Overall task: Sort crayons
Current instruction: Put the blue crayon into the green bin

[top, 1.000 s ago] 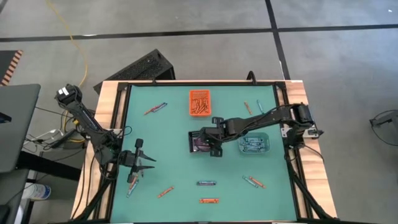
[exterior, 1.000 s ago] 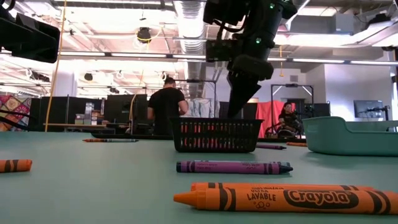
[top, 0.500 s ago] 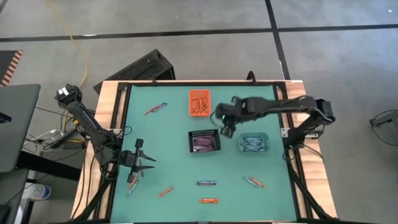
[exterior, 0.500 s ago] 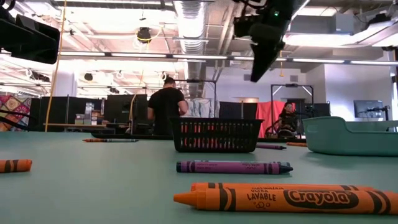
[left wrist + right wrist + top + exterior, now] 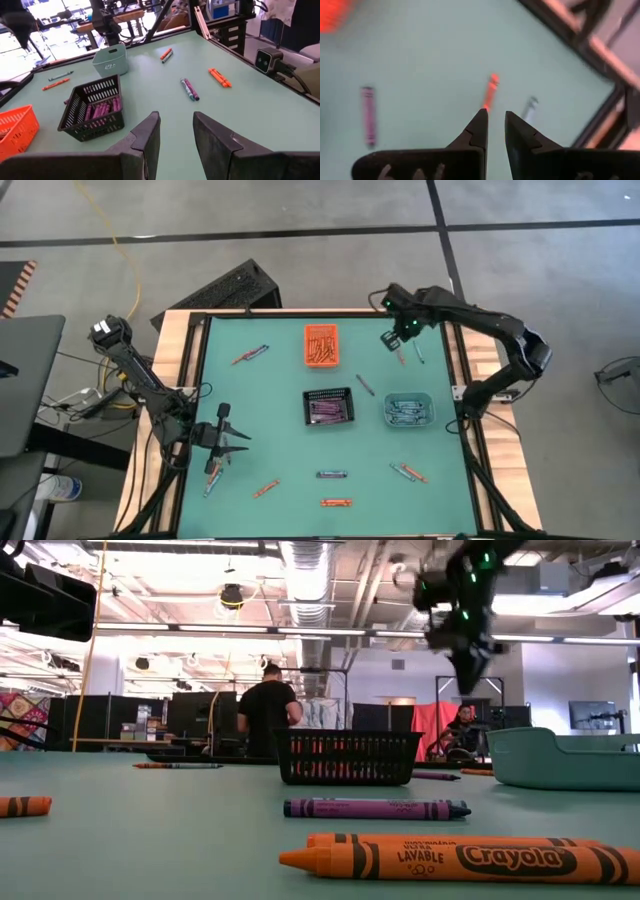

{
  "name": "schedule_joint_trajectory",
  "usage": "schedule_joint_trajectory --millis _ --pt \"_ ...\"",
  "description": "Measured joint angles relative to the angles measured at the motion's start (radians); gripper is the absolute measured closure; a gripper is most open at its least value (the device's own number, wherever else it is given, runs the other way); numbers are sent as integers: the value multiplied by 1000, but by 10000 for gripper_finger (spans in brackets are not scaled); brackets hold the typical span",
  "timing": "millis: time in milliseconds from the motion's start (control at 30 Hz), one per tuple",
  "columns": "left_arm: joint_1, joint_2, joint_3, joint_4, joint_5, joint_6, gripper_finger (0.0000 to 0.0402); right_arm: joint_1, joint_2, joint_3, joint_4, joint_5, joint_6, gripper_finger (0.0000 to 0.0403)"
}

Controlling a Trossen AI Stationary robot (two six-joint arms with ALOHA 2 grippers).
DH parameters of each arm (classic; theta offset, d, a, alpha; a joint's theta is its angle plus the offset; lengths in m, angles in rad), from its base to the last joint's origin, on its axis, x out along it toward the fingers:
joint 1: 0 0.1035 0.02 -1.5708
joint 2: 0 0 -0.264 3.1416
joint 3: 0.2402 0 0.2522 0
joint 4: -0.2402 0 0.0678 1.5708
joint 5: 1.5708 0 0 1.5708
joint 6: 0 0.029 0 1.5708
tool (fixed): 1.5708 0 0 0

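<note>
My right gripper (image 5: 494,127) is up over the far right corner of the green table mat (image 5: 270,395), fingers a narrow gap apart, nothing pinched. Just ahead of my tips lies a thin orange-red paper-wrapped crayon (image 5: 490,92), a pale blue one (image 5: 530,106) beside it, and a purple one (image 5: 367,115) off to one side, well apart.

My left gripper (image 5: 175,132) waits raised at the near left, fingers spread, empty.

Progress, as I read it: prob. halfway. The small orange plastic bin (image 5: 321,345) has orange sticks, the black mesh basket (image 5: 329,408) has purples, the teal tub (image 5: 409,410) has blues.

Left to do: approx. a dozen strays. A pair by my right tips, one near the basket, several along the near edge incl. the purple (image 5: 375,808) and orange (image 5: 450,858) ones, plus a few by my left jaws.
</note>
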Motion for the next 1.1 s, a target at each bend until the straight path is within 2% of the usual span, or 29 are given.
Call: schedule_joint_trajectory --millis 133,300,500,867,1100 --pt "0 0 0 -16 0 -2 295 -127 0 -118 49 -5 1 344" --pt "0 0 0 -20 -1 12 295 -223 1 -239 161 -50 2 344" --pt "0 0 0 -20 -8 89 295 -261 2 -344 265 -56 0 337" --pt "0 0 0 -44 -8 101 295 -315 2 -453 409 -54 -8 261" --pt "0 0 0 -46 -8 95 295 -317 3 -492 456 -47 -26 245"
